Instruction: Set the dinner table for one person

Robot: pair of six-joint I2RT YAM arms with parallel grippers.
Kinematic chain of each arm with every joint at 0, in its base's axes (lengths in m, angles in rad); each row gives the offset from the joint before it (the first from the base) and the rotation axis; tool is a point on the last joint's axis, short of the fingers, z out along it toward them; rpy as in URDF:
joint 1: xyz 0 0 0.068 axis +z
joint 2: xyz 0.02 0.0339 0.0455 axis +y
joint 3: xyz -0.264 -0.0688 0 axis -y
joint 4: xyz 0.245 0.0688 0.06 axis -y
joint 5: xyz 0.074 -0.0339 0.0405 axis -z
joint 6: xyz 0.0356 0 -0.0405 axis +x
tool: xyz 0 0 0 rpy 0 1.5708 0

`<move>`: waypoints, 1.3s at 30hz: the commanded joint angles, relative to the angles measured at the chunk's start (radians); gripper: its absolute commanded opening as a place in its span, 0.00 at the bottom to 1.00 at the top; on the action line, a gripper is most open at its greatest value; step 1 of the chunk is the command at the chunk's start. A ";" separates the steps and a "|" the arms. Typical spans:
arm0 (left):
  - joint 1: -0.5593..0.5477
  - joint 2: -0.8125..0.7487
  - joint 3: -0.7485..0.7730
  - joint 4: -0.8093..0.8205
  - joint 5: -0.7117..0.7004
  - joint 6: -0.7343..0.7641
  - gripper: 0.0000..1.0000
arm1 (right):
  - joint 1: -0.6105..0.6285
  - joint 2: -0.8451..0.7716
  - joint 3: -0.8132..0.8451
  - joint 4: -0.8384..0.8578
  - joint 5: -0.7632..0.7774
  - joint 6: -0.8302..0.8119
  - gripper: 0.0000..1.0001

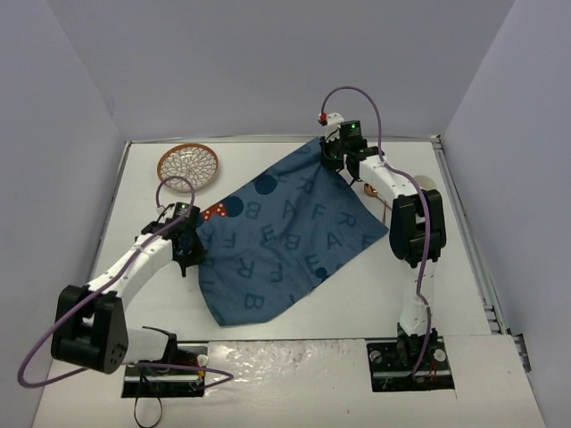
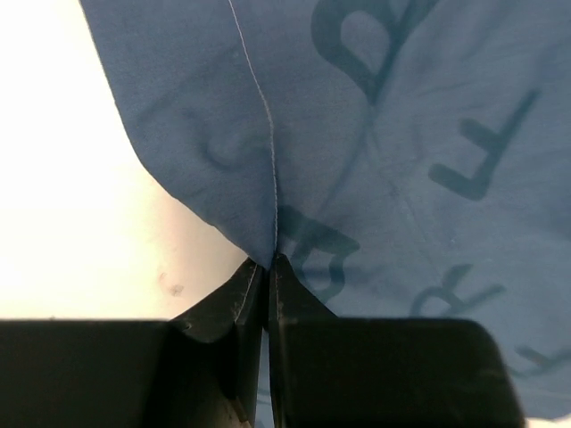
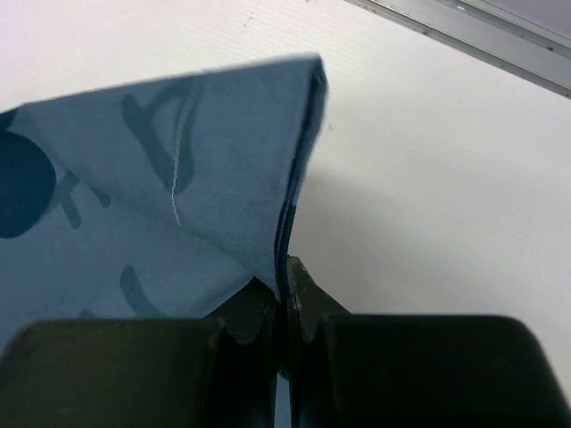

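Left gripper (image 1: 188, 257) is clenched on the left-hand corner of the dark blue letter-printed placemat (image 1: 285, 236). In the left wrist view its two black fingers (image 2: 236, 308) meet with a fold of the cloth's hem nipped between them, and the fabric puckers up to that point. The right gripper (image 1: 332, 159) is likewise closed on the placemat's far corner. The right wrist view shows that corner standing up as a doubled edge, caught between the shut jaws.

Between the two grips the placemat lies diagonally across the dinner table (image 1: 357, 299), one corner pointing towards the arm bases and one towards the right arm. The table fills the floor of the view, its thin metal rim (image 3: 464, 31) running just beyond the right gripper.

A round woven wicker dish (image 1: 188, 165) sits in the far-left corner, apart from the cloth. A red bow with white dots is printed on the placemat near its left-hand corner. Bare tabletop lies along the near side between the cloth and the bases, and in a narrower strip along the far edge.
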 commanded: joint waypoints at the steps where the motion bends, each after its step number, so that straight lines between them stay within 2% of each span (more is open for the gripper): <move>1: 0.017 -0.051 0.130 -0.115 -0.096 0.047 0.00 | 0.006 0.039 0.083 0.067 -0.016 0.018 0.00; 5: 0.056 0.025 0.135 -0.070 -0.069 0.061 0.01 | 0.006 0.097 0.131 0.068 -0.006 0.018 0.00; 7: 0.069 0.064 0.127 -0.044 -0.060 0.057 0.08 | 0.006 0.120 0.159 0.068 -0.009 0.014 0.01; 9: 0.075 0.103 0.117 -0.012 -0.049 0.056 0.25 | 0.005 0.143 0.185 0.066 -0.008 0.016 0.06; 13: 0.081 0.099 0.123 0.002 -0.022 0.059 0.62 | 0.005 0.149 0.223 0.061 0.000 0.035 0.41; 14: 0.081 0.082 0.128 0.004 -0.011 0.060 0.68 | 0.005 0.141 0.225 0.057 0.000 0.036 0.45; 16: 0.079 0.025 0.144 -0.001 0.023 0.071 0.88 | 0.006 0.073 0.209 0.057 0.009 0.042 0.59; 17: 0.078 -0.004 0.153 -0.011 0.038 0.078 0.95 | 0.006 0.035 0.195 0.057 0.018 0.046 0.66; 21: 0.071 -0.121 0.152 -0.096 0.109 0.094 0.97 | 0.008 -0.122 0.087 0.055 0.082 0.086 0.83; 26: 0.053 -0.271 -0.006 -0.132 0.199 0.045 0.97 | 0.012 -0.361 -0.148 0.053 0.136 0.233 0.97; 30: 0.039 -0.348 -0.147 -0.114 0.237 -0.010 0.97 | 0.014 -0.533 -0.365 0.055 0.146 0.338 0.98; 36: 0.010 -0.314 -0.199 -0.095 0.262 -0.049 0.97 | 0.023 -0.711 -0.667 0.085 0.108 0.433 0.98; 39: -0.017 -0.322 -0.224 -0.108 0.232 -0.079 0.97 | 0.028 -0.779 -0.787 0.132 0.090 0.479 0.98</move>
